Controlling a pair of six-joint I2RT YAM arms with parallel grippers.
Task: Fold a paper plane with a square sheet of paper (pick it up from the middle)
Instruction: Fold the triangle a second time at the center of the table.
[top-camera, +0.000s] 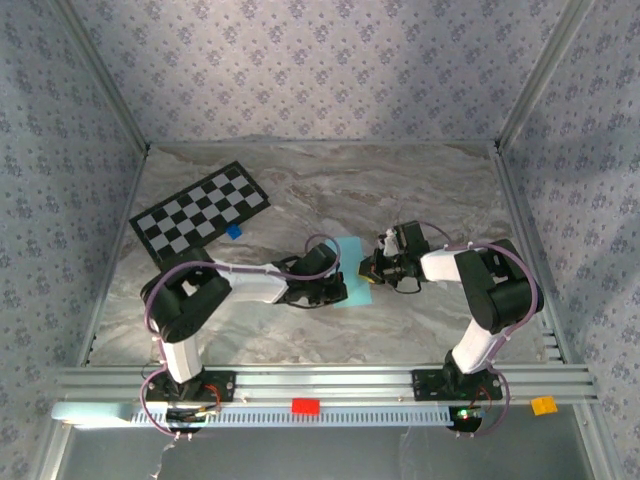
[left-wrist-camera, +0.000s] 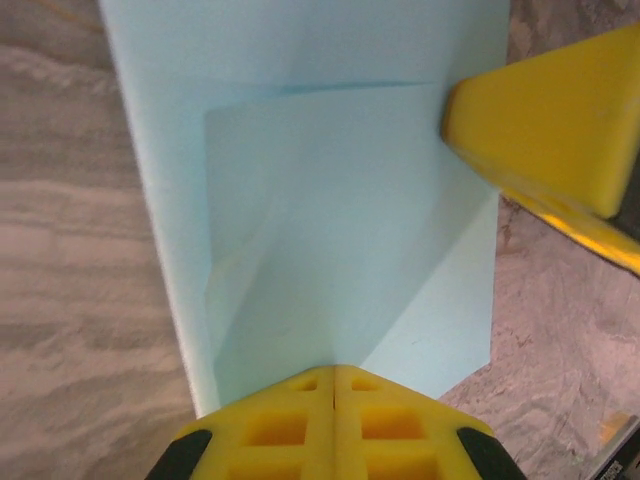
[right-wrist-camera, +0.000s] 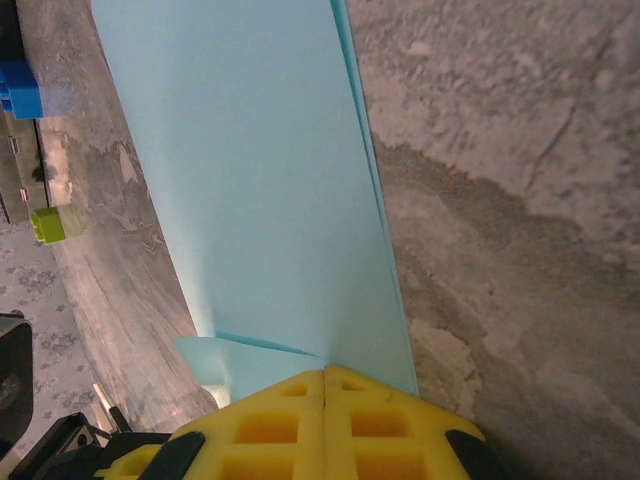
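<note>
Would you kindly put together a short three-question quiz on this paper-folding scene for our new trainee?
1. True or false: the light sky-blue sheet of paper lies fully flat, with no folds yet.
2. Where on the grey marbled table does the black-and-white checkerboard card lie? A: far left. B: far right. C: near edge, between the arm bases.
3. Fill in: the fingers of the left gripper and of the right gripper are both ____.

Key: 1 false, since the left wrist view shows folded flaps and creases; 2 A; 3 shut.
</note>
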